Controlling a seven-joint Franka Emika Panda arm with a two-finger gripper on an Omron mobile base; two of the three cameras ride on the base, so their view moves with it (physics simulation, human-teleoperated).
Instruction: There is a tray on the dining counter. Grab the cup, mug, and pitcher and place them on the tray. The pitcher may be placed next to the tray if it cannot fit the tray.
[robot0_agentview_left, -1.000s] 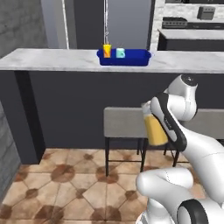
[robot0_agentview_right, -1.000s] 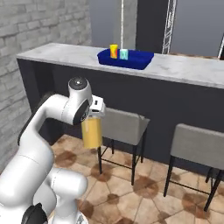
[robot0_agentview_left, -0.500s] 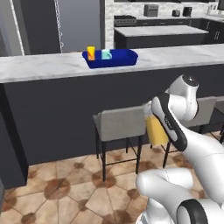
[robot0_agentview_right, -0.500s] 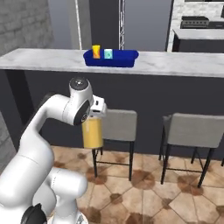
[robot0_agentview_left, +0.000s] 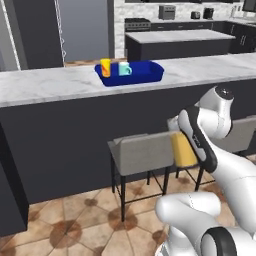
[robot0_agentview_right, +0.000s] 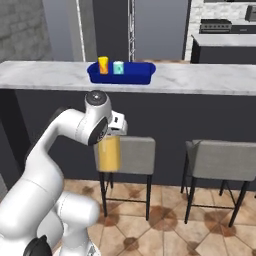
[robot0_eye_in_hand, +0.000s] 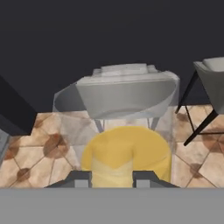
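Note:
My gripper (robot0_agentview_right: 116, 131) is shut on the pitcher (robot0_agentview_right: 109, 152), a clear glass vessel with orange juice, held low in front of the dark base of the dining counter (robot0_agentview_right: 45, 75). In the hand view the pitcher (robot0_eye_in_hand: 127, 153) sits right above my gripper (robot0_eye_in_hand: 112, 177). From the left base view the pitcher (robot0_agentview_left: 184, 149) hangs beside my forearm. The dark blue tray (robot0_agentview_left: 150, 75) lies on the dining counter (robot0_agentview_left: 50, 85). Inside it stand the yellow cup (robot0_agentview_left: 105, 67) and the teal mug (robot0_agentview_left: 124, 69). From the right side the cup (robot0_agentview_right: 103, 64) and mug (robot0_agentview_right: 118, 67) stand at the left end of the tray (robot0_agentview_right: 140, 75).
Grey stools stand against the counter base: one (robot0_agentview_right: 135, 155) right behind the pitcher, another (robot0_agentview_right: 222, 160) to its right. The near stool (robot0_agentview_left: 142, 152) stands left of the pitcher. A second dark island (robot0_agentview_left: 175, 40) lies beyond the counter. The floor is brown tile.
The whole picture has shifted: the base has driven and turned, and the dining counter with the tray looks closer. The pitcher stays in my gripper at the same place relative to my arm.

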